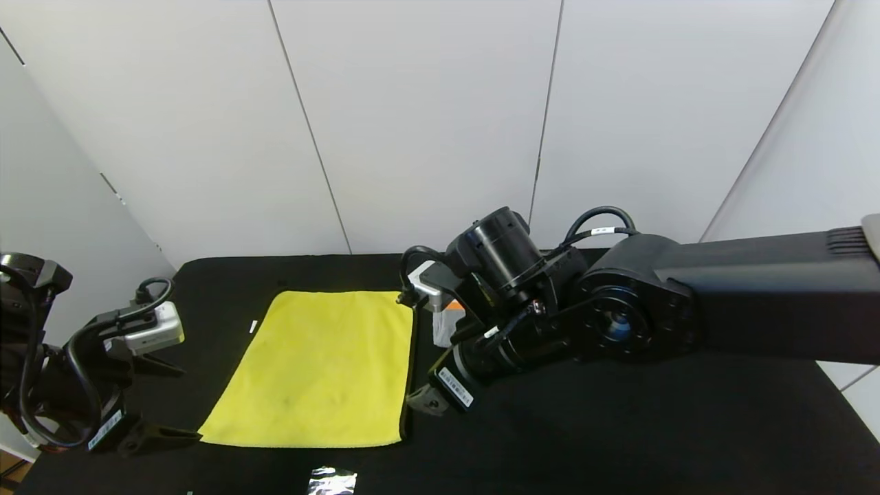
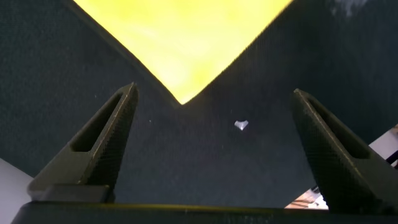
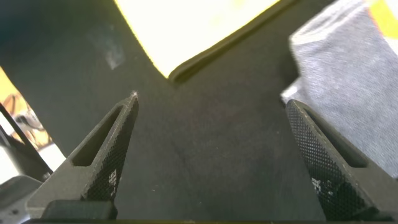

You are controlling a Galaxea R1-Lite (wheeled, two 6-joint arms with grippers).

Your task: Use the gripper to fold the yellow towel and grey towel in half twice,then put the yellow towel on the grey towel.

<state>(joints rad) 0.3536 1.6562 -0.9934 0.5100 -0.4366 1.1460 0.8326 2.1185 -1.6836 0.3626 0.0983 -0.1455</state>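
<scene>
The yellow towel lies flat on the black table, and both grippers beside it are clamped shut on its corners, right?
Not quite. The yellow towel does lie flat on the black table, but neither gripper holds it. The left wrist view shows the left gripper open, short of a corner; the right wrist view shows the right gripper open too, short of another corner.

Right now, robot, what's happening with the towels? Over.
Both end effectors, left and right, open, empty. Yellow towel flat, unfolded. Grey towel mostly hidden behind right arm.

Left pincer point(image 1: 161, 402) low at the robot's left, jaws spread wide, right pincer point(image 3: 211, 155) reaching across centre, jaws wide too
</scene>
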